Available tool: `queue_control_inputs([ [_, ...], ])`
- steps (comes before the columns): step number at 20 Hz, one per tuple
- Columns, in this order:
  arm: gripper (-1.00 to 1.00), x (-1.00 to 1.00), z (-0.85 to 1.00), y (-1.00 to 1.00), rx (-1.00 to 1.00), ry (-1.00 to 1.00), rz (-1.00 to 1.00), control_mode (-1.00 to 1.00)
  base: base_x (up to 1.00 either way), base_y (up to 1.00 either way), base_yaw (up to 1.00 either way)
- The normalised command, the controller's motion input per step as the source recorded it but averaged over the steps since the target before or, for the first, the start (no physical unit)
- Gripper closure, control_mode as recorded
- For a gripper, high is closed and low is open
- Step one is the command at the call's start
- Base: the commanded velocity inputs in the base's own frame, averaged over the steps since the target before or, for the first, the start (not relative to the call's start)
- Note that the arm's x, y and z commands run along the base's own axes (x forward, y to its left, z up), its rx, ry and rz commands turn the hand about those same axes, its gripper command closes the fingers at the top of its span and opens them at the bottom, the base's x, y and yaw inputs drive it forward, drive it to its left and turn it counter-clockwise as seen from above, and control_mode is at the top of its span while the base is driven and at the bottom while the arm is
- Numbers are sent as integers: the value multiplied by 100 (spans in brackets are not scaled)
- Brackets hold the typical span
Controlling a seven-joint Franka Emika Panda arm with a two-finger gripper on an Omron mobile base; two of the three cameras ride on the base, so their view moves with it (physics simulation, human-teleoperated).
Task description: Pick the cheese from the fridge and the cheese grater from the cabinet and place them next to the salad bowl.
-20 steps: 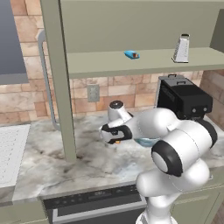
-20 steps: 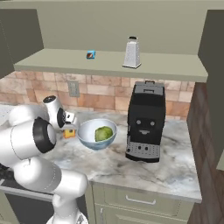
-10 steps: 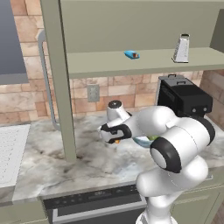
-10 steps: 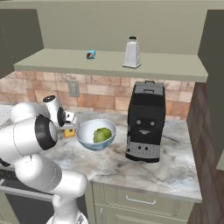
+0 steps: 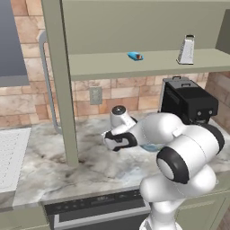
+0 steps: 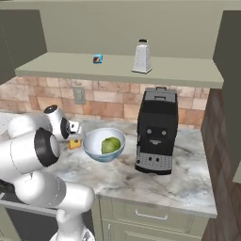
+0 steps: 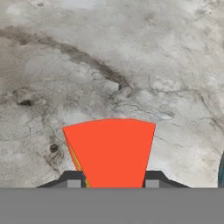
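Observation:
My gripper (image 7: pixel 112 180) is shut on the cheese (image 7: pixel 109 148), a wedge with its red-orange side facing the hand camera, held just above the marble counter (image 7: pixel 131 65). In the right base view the cheese (image 6: pixel 74 143) hangs under the gripper (image 6: pixel 73 139), just left of the salad bowl (image 6: pixel 92 142), which holds green salad (image 6: pixel 111 145). The cheese grater (image 5: pixel 186 50) (image 6: pixel 141 56) stands upright on the shelf of the open cabinet (image 5: pixel 112 68) (image 6: pixel 117 70). The fridge is out of view.
A black coffee machine (image 6: pixel 155 132) (image 5: pixel 186 101) stands right of the bowl. A small blue object (image 5: pixel 134 56) (image 6: pixel 97 59) lies on the cabinet shelf. The open cabinet door (image 5: pixel 60 90) with its grey bar handle (image 5: pixel 46 81) stands left of the hand.
The hand with the cheese has sunk a little toward the counter. Nothing else has moved.

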Motion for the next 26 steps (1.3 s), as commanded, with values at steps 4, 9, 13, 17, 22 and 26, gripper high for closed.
queue_control_inputs([
  [4,100,-12,-3,-4,-1,-3,4,-100,0,0,0],
  [9,100,-5,-1,-1,-2,-1,3,-100,0,0,0],
  [13,-100,-4,1,-4,-1,-1,3,-100,0,0,0],
  [17,-100,-7,11,-5,0,0,1,-100,0,0,0],
  [22,-100,-9,18,-1,0,0,2,-100,0,0,0],
  [26,-100,-9,28,0,0,0,4,-100,0,0,0],
])
